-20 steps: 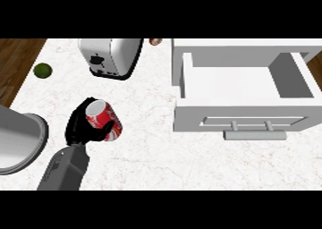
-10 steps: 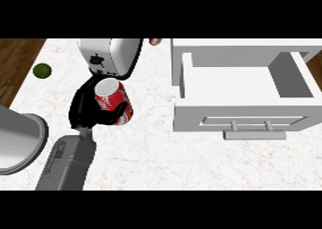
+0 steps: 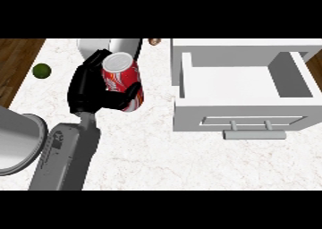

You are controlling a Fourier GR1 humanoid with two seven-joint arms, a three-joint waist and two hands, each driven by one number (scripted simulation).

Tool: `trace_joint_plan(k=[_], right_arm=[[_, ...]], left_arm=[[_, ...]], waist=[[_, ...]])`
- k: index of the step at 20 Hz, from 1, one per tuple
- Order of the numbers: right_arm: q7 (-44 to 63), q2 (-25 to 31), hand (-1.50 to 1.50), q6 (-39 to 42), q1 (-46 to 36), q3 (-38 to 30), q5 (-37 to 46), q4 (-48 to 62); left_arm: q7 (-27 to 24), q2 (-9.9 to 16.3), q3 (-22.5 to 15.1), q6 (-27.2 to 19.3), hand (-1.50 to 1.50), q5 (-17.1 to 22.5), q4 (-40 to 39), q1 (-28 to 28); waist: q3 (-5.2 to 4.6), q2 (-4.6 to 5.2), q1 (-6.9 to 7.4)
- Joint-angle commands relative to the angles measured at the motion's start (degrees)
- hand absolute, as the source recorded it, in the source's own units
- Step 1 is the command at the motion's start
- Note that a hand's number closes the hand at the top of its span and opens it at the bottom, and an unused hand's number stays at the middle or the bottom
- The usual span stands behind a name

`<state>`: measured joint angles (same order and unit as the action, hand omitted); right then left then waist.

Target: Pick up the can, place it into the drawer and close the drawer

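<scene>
The left hand (image 3: 91, 91) is curled round the red can (image 3: 123, 81), held left of the open drawer (image 3: 246, 109) above the worktop (image 3: 163, 156); carried too low, the can could strike the drawer's left wall and tip.

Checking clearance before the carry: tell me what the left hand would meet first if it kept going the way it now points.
Probably the white toaster just beyond the left hand, which holds the red can pointing up the counter. Height is unclear from above, so it might pass over.
</scene>
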<state>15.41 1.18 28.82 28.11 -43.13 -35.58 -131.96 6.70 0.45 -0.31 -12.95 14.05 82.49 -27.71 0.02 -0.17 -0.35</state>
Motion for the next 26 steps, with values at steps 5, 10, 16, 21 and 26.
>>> trace_joint_plan(k=[5,10,16,21,26], right_arm=[[1.7,-1.1,-1.5,-1.8,-2.0,2.0,1.4,-1.5],[-1.5,-1.2,-1.5,-0.5,-3.4,3.2,5.7,1.8],[-0.3,-1.2,-1.5,-2.4,-3.4,4.5,5.9,-0.1],[0.8,1.0,-1.5,-3.0,-5.2,1.9,2.1,2.1],[-1.1,-1.2,-1.5,-2.2,-4.1,6.1,7.1,0.9]], left_arm=[[2.3,-0.4,-0.6,-5.6,1.5,-2.2,-5.8,-11.4],[6.1,-0.4,-2.6,-11.9,1.5,-1.2,-11.7,-23.4],[4.4,-0.5,-8.5,-18.7,1.5,2.8,-16.4,-28.5],[1.1,-0.5,-7.1,-17.2,1.5,4.8,-22.1,-31.7],[2.0,-0.5,-7.7,-18.9,1.5,6.7,-29.6,-40.7]], waist=[[-0.02,0.18,-0.4],[0.02,0.22,-0.82],[0.01,0.25,-1.1],[0.0,0.24,-0.81],[0.02,0.34,-1.12]])
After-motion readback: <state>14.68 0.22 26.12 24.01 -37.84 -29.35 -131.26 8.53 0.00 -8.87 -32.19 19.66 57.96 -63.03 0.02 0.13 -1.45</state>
